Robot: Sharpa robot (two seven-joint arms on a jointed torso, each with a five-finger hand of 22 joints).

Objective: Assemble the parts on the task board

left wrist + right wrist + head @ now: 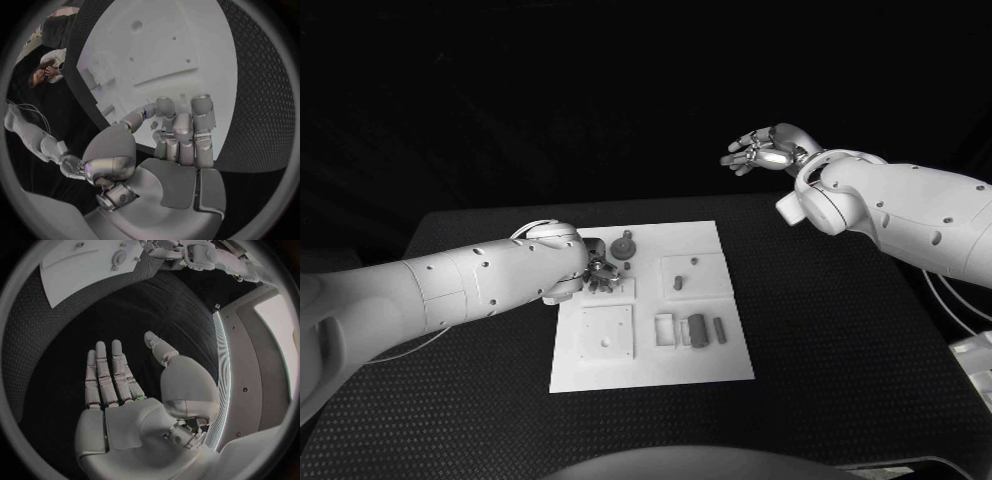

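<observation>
The left hand (599, 272), silver and many-fingered, hangs low over the far-left part of the flat white rectangular task board (704, 365), its fingers (181, 131) curled downward close together; whether they pinch anything cannot be told. Just beyond its fingertips a dark rounded grey part (625, 246) stands on the board, and to its right lie a small grey peg (678, 283) in a square recess and several upright grey pieces (698, 330). The right hand (764, 152) is raised well beyond the board's far right corner, past the far edge of the black textured table (848, 340), fingers (109, 372) spread apart and palm bare, holding nothing.
</observation>
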